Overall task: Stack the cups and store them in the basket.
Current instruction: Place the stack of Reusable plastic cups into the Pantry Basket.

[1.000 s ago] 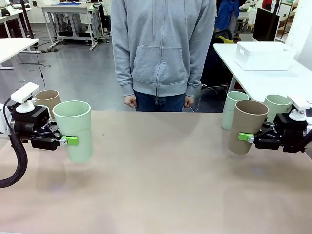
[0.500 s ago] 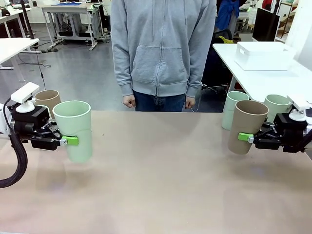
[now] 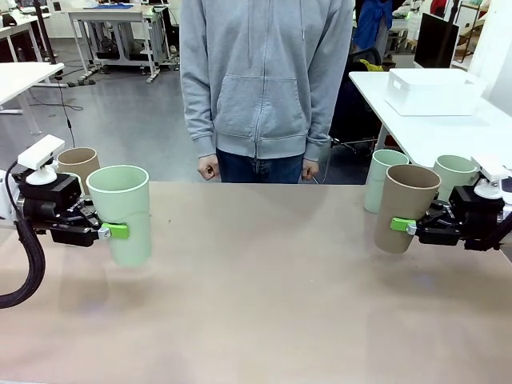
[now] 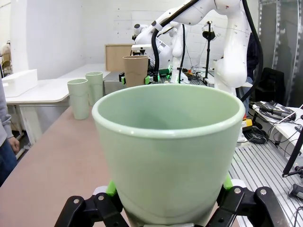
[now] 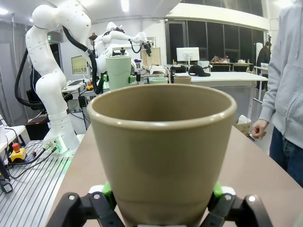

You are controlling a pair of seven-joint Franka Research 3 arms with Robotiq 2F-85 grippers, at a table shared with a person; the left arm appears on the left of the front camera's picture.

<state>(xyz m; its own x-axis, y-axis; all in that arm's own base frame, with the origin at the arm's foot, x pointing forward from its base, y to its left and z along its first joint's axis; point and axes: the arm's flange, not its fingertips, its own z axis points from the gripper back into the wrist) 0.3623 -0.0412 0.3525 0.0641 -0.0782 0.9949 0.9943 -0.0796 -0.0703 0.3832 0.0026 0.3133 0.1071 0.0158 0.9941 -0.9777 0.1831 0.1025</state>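
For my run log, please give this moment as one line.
left gripper: shut on green cup | right gripper: shut on brown cup | basket: on side table | stack: none yet

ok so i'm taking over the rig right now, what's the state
Left gripper: shut on a mint green cup, upright.
Right gripper: shut on a tan-brown cup, slightly tilted.
Elsewhere: a second tan-brown cup stands behind the left gripper. Two more mint green cups stand behind the right gripper. The white basket sits on the neighbouring white table.
Done: one cup gripped per arm.
Left: nothing stacked yet. All stacking and storing in the basket remain.
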